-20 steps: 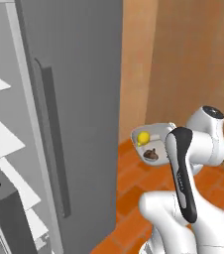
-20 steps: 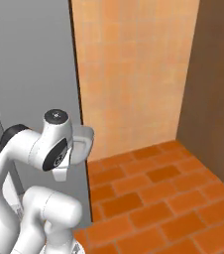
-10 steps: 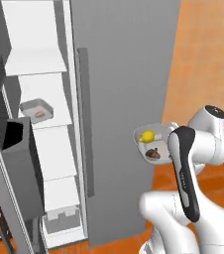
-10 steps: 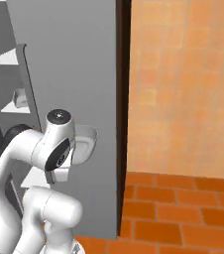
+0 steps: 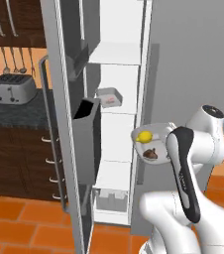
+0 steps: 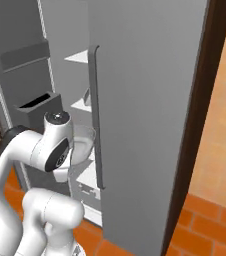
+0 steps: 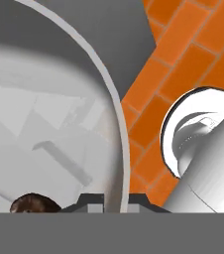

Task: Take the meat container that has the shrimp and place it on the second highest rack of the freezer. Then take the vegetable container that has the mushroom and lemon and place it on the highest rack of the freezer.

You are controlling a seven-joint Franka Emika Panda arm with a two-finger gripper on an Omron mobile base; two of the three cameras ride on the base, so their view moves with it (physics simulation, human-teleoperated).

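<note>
Held container: you see a clear round vegetable container [image 5: 151,144] carried just in front of the freezer [image 5: 193,64], right of its open compartment.
Contents: the lemon [image 5: 144,137] and the mushroom [image 5: 151,154] lie inside it, the lemon above the mushroom.
Shelved container: a white tray [image 5: 109,97] with the reddish shrimp [image 5: 110,100] sits inside the freezer, on the second highest rack [image 5: 115,112], below the highest rack [image 5: 115,53].
Jaws: you have them narrow, clamped on the container's thin rim [image 7: 115,149].
Left base view: shows you both containers and a toaster [image 5: 12,89] on the worktop [image 5: 10,111] left of the freezer.
Right base view: gives you the freezer's closed door handle [image 6: 96,115] and the bowl's clear edge.
Hand view: only here do you see the rim between the finger tips [image 7: 86,202]; the mushroom's top shows too.
</note>
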